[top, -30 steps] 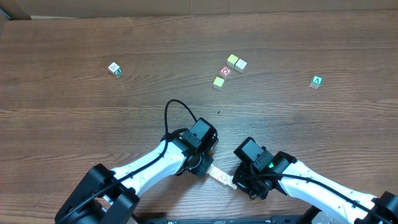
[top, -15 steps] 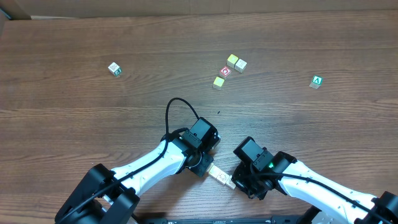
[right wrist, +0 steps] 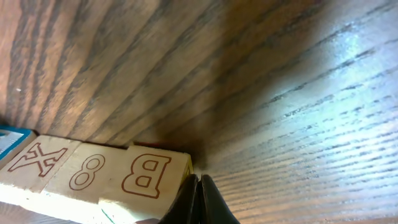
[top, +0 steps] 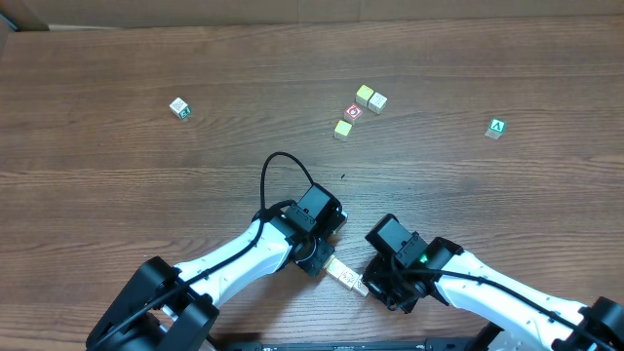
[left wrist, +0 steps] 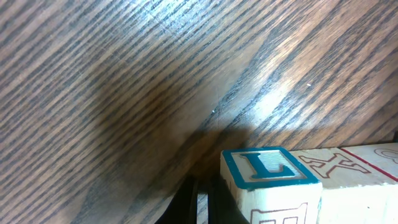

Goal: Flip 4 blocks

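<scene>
Both my arms are down low at the near edge of the table point(top: 117, 68), tips turned in toward each other. Between them lies the row of four blocks point(top: 346, 277), pale wood, end to end, flat on the grain. My left gripper point(top: 329, 263) is pinched fully closed with nothing between its jaws, parked at the left end of the row. From its wrist view I see the L block point(left wrist: 268, 169), teal border and teal letter facing up, just beside my dark fingertips, and touching it on the far side the X block point(left wrist: 339, 163) in red outline. Whether my tips actually press on the L block, I cannot tell from here. On the other side, my right gripper point(right wrist: 199, 194) is clamped together as well, its two fingers meeting in a thin line, empty, sitting right at the end of the B block point(right wrist: 147, 174). Running away from it I read the 8 block point(right wrist: 93, 171), then the X, then a sliver of teal at the frame edge. All four characters sit on the upward faces. Further out across the table, well apart from me, a red-circle cube point(top: 353, 112) huddles with two pale yellow cubes point(top: 364, 95) and a white one, a green A cube point(top: 496, 128) sits off to the right, and a lone pale cube point(top: 178, 107) sits far left. A black cable point(top: 283, 168) loops up from my left wrist.
</scene>
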You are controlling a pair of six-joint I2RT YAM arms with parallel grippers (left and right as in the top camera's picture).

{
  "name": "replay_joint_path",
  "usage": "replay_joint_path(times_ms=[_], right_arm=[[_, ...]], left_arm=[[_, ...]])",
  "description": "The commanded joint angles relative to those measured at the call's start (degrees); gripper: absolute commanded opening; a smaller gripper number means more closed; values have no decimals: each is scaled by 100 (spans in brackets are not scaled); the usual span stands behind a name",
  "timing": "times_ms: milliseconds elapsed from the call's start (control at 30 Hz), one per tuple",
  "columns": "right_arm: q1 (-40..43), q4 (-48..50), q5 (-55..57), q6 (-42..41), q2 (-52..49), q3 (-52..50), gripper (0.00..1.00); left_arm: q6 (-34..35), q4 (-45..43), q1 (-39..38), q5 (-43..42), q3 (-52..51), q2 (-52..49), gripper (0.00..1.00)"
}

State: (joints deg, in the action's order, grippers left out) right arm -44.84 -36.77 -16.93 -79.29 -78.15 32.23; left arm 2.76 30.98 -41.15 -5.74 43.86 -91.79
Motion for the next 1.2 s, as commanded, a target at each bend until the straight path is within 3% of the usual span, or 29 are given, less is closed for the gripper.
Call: replay_joint_path(times_ms=[0, 400, 1167], right_arm=[[-153, 317, 55, -22, -153, 83, 4], [-317, 586, 50, -46, -380, 83, 4], [-505, 787, -15, -306, -385, 83, 4]], left_arm=[[-153, 4, -39, -111, -208, -264, 4], [-162, -4, -39, -107, -208, -262, 4], [-1058, -326, -39, -109, -208, -264, 4]])
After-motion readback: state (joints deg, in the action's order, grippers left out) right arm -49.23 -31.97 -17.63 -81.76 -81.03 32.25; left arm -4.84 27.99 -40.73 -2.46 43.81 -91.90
